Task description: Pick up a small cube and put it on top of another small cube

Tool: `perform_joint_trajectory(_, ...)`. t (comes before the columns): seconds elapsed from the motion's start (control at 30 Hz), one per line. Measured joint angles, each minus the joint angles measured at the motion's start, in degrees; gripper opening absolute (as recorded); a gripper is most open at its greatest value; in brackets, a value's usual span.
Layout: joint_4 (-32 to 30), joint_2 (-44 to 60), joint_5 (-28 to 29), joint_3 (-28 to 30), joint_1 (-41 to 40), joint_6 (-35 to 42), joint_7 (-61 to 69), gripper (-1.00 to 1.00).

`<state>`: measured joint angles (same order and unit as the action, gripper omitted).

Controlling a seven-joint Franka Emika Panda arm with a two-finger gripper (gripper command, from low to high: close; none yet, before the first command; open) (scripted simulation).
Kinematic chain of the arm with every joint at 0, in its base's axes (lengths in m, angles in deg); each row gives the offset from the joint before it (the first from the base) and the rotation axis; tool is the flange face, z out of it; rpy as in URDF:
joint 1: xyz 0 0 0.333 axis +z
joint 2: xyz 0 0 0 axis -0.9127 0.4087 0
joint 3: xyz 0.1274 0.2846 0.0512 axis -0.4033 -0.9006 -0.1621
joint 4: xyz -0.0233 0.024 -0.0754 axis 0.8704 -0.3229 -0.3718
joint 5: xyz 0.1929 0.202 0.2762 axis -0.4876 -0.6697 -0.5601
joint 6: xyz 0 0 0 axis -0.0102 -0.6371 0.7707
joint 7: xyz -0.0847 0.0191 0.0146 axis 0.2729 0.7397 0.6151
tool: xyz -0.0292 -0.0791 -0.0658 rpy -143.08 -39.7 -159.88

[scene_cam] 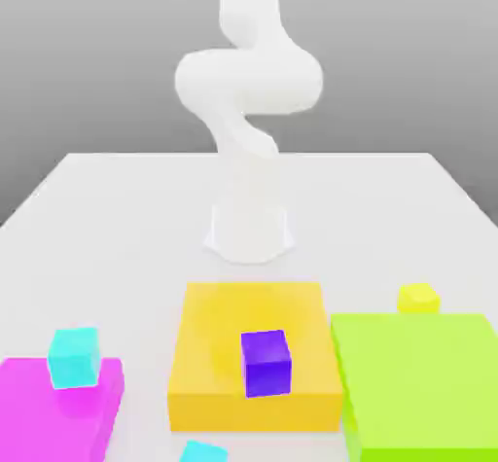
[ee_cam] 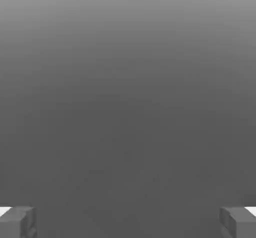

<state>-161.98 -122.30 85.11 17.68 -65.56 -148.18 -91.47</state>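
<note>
The small yellow cube [scene_cam: 418, 298] sits on the white table, just behind the green block at the exterior view's right. A small purple cube [scene_cam: 266, 362] rests on the big orange-yellow block [scene_cam: 219, 353]. A small cyan cube [scene_cam: 74, 356] stands on the magenta block [scene_cam: 44, 397]. In the hand view my gripper [ee_cam: 128, 222] is open, its two grey fingers [ee_cam: 17, 222] far apart with nothing between them, facing a plain grey background. The white arm [scene_cam: 248, 90] rises from its base at the table's middle and leaves the exterior view upward.
A large flat green block [scene_cam: 418, 377] lies at the front right of the exterior view. Another cyan cube [scene_cam: 202, 452] peeks in at the front edge. The arm's base [scene_cam: 249, 231] stands behind the orange-yellow block on the white table [scene_cam: 117, 217].
</note>
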Motion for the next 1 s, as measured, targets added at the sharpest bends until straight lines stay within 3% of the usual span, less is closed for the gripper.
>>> perform_joint_trajectory(0.43, -18.05, 26.50, 2.85, -24.51, 4.08, -18.29, -23.38, 0.00)
perform_joint_trajectory(0.63, -26.79, 39.65, 3.14, -33.36, 11.01, -27.49, -34.15, 0.00)
perform_joint_trajectory(0.73, -28.15, 43.65, 4.92, -32.51, 14.68, -30.44, -37.84, 0.00)
perform_joint_trajectory(1.0, -25.88, 51.80, 21.50, -20.49, 21.55, -35.56, -50.65, 0.00)
